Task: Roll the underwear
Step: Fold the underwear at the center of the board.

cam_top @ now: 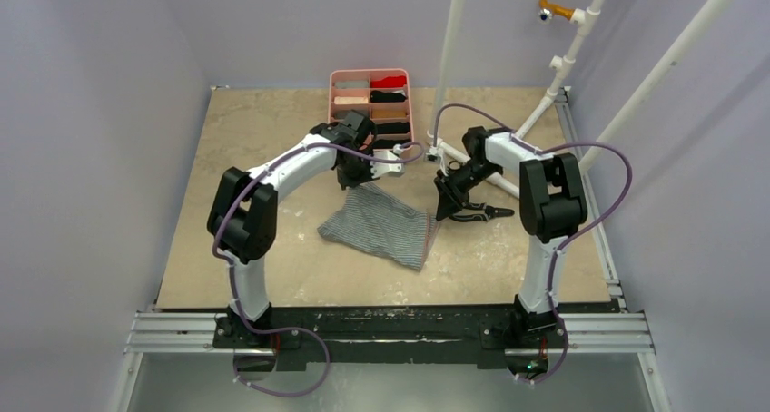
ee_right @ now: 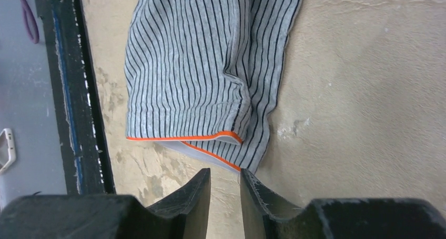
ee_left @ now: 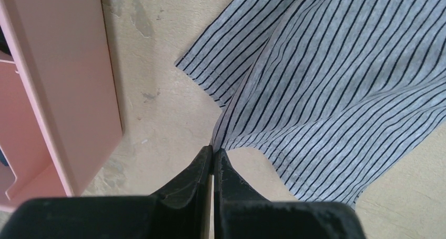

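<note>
**A:** How is your left gripper (ee_left: pixel 213 150)?

**B:** Clenched. The jaws are pressed together on the edge of the grey striped underwear (cam_top: pixel 381 226), and a crease in the cloth runs straight away from my tips. The gripper sits just off the near side of the pink tray (cam_top: pixel 332 99). The tray's outer wall shows at the left of my left wrist view.

**A:** And your right gripper (ee_right: pixel 225 176)?

**B:** Released. The jaws stand a little apart, with nothing in them and bare table (cam_top: pixel 245 158) showing between them. The gripper hangs to the right of the pink tray and nearer my bases. Its tips are just short of the garment's orange-red edge (ee_right: pixel 184 138), not touching it.

**A:** Where is the garment itself?

**B:** It is spread mostly flat on the table, on the near side of the pink tray, between my two grippers. One corner lies up by the tray at my left tips. The orange-red edge is on the side away from the tray, toward my right gripper. That edge is doubled, so a second orange line shows beneath the first.

**A:** Anything in the tray?

**B:** Its compartments hold cloth pieces in black, red and pale colours, but from above I cannot tell what each one is
</note>
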You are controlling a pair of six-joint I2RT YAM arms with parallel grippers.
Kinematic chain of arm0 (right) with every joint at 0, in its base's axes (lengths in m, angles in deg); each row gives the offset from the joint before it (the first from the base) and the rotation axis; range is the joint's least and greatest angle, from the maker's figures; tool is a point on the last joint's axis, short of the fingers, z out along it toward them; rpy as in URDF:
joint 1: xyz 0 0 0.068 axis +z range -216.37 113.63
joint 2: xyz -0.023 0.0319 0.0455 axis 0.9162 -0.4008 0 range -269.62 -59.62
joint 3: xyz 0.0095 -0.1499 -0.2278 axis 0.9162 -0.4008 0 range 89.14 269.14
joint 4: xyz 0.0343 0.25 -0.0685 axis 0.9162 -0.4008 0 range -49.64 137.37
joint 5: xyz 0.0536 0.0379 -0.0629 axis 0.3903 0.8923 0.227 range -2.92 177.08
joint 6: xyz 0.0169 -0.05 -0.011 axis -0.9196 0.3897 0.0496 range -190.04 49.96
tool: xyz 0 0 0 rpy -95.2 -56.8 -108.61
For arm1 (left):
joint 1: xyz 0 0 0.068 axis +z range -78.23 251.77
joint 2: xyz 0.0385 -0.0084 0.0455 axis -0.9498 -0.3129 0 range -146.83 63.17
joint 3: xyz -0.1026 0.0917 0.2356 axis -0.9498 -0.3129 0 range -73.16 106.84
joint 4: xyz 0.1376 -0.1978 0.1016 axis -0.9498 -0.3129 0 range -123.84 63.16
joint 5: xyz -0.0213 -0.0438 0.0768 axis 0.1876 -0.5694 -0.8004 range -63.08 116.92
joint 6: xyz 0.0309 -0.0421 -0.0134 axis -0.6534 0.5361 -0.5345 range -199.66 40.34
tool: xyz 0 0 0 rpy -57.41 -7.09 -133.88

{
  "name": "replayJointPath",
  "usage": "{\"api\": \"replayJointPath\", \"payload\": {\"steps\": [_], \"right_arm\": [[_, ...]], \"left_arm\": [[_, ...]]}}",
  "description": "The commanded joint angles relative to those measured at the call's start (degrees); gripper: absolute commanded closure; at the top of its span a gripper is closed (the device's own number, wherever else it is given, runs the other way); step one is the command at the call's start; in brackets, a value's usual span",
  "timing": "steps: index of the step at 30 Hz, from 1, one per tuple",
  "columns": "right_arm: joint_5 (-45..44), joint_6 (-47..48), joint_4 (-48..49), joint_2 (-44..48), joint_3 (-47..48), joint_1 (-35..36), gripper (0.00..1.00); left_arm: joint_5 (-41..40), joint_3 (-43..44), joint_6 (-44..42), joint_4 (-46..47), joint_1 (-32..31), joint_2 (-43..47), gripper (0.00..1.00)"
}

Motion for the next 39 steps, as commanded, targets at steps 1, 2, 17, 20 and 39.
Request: {"api": "replayJointPath", "payload": {"steps": [1, 2, 17, 20, 39], "right_arm": [[-2.33, -0.93, 1.81, 3.94, 1.81, -0.53, 0.71], [-2.30, -1.02, 1.79, 4.25, 1.85, -0.54, 0.71], [0.05, -15.82, 16.01, 10.69, -3.53, 0.90, 0.56], [-1.30, -19.57, 20.29, 11.40, -5.97, 2.02, 0.49], [-8.20, -22.71, 24.83, 8.98, -8.64, 6.64, 0.51]], "left_arm": [[-1.31, 2.84, 2.06, 1.09, 0.40, -1.38, 1.00], [-1.32, 2.85, 2.29, 1.20, 0.37, -1.44, 1.00], [1.45, 3.46, 5.18, 1.57, 0.40, -0.85, 1.00], [1.53, 3.46, 5.29, 1.53, 0.33, -0.92, 1.00], [1.79, 4.13, 5.32, 0.67, 0.34, -0.90, 1.00]]}}
